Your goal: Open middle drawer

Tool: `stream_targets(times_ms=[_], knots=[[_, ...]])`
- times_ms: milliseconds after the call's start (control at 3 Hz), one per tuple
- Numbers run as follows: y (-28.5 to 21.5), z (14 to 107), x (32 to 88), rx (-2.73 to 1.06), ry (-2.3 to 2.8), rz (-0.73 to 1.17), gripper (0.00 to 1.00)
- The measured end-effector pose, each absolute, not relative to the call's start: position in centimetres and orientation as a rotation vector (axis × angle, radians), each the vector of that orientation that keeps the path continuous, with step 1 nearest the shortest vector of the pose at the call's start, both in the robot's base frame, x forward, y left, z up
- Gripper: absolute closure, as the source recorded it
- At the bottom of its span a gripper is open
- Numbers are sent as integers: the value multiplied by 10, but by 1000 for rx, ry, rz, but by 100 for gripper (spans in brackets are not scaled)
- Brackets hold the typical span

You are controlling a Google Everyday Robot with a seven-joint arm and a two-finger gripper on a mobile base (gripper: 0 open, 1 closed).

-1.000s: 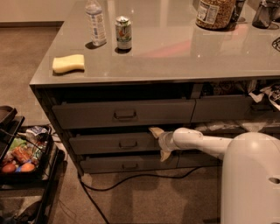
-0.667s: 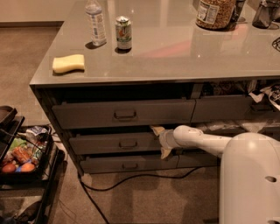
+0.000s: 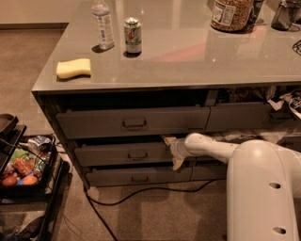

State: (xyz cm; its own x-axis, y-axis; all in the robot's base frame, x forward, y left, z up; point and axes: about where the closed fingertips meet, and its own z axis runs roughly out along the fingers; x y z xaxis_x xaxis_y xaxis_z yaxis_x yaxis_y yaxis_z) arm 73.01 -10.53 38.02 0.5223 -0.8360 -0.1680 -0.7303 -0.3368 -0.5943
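The middle drawer [image 3: 113, 154] is a dark-grey front with a small loop handle [image 3: 137, 155], between a taller top drawer [image 3: 94, 123] and a slim bottom drawer [image 3: 113, 177]. It stands slightly out from the cabinet, with a dark gap above it. My gripper [image 3: 171, 151] is at the right end of the middle drawer's front, well right of the handle. It is open, with one finger [image 3: 167, 140] at the top edge of the front and the other at the bottom edge. I cannot tell whether they touch it.
On the grey counter [image 3: 188, 56] are a yellow sponge [image 3: 74, 68], a water bottle [image 3: 103, 23], a can [image 3: 133, 35] and a jar [image 3: 230, 14]. A black cart [image 3: 9, 141] with groceries stands at the left. A black cable [image 3: 141, 190] lies on the floor. My white arm [image 3: 263, 188] fills the lower right.
My gripper has shifted slightly along the middle drawer's right end. The drawer itself has not visibly moved.
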Motion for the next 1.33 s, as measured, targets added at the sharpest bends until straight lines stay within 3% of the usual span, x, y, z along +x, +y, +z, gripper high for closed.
stream_targets(times_ms=[333,667,1333], knots=[[-105,380,730,-2142,1268,-220,0],[-105,380,730,-2142,1268,-220,14],[-105,380,730,-2142,1268,-220,60]])
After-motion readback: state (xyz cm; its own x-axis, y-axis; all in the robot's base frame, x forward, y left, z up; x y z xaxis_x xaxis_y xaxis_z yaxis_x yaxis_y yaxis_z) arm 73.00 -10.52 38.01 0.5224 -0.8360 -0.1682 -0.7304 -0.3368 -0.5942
